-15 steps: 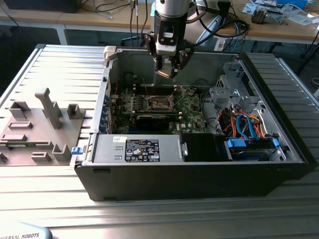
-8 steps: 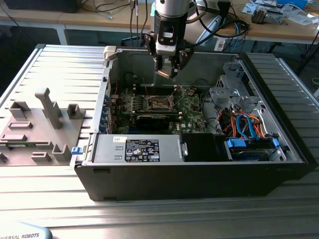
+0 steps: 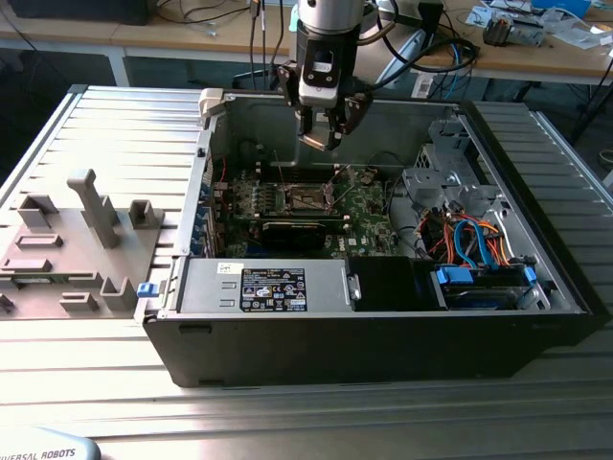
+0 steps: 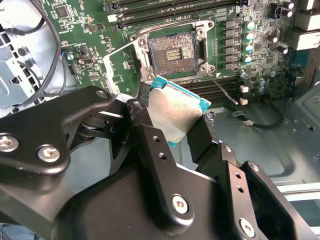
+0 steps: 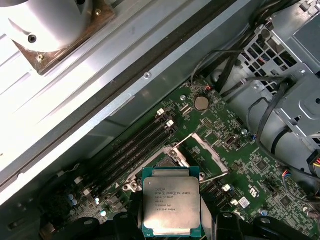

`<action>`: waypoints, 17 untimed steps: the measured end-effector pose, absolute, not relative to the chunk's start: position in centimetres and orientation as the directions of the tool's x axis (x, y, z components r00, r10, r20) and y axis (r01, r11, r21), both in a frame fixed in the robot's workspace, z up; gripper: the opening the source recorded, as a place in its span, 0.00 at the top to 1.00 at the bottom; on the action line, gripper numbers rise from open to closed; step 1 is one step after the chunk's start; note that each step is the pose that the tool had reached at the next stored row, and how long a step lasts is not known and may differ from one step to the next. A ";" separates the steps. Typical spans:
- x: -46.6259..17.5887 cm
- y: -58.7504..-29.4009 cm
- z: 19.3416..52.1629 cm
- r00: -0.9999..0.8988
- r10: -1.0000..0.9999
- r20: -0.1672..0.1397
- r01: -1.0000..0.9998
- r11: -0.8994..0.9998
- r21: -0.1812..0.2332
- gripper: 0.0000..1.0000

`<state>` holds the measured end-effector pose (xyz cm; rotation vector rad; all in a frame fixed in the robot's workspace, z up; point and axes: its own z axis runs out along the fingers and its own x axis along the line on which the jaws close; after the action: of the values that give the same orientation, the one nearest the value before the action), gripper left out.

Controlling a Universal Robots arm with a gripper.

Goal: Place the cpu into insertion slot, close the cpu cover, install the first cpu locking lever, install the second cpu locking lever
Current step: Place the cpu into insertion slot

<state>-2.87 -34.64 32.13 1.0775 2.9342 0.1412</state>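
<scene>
My gripper (image 3: 323, 134) hangs above the open computer case, shut on the cpu (image 4: 175, 112), a flat square chip with a silver-grey top and a teal edge. In the first wrist view the cpu (image 5: 171, 200) sits between the two black fingers, above the board. The insertion slot (image 4: 172, 52) lies below, a dark square socket with a silvery rim on the green board, uncovered. The cpu cover (image 5: 206, 152) stands swung open beside the slot. A thin wire locking lever (image 4: 221, 89) sticks out from the slot's corner. In the exterior view the slot (image 3: 308, 198) is just below and in front of the gripper.
A long black expansion card (image 3: 297, 233) lies in front of the slot, with the power supply (image 3: 268, 287) nearer still. Memory slots (image 5: 135, 145) run alongside the socket. A drive cage with blue and orange cables (image 3: 474, 249) fills the exterior view's right. A grey fixture plate (image 3: 77, 240) lies outside the case.
</scene>
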 end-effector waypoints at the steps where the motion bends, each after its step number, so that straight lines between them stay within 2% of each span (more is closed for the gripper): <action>1: -2.9 -34.6 32.1 -0.762 0.647 0.019 0.646 0.758 0.089 0.46; 17: -2.9 -34.6 32.1 -0.752 0.659 0.019 0.658 0.748 0.089 0.46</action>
<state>-2.87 -34.64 32.13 1.1013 2.9246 0.1410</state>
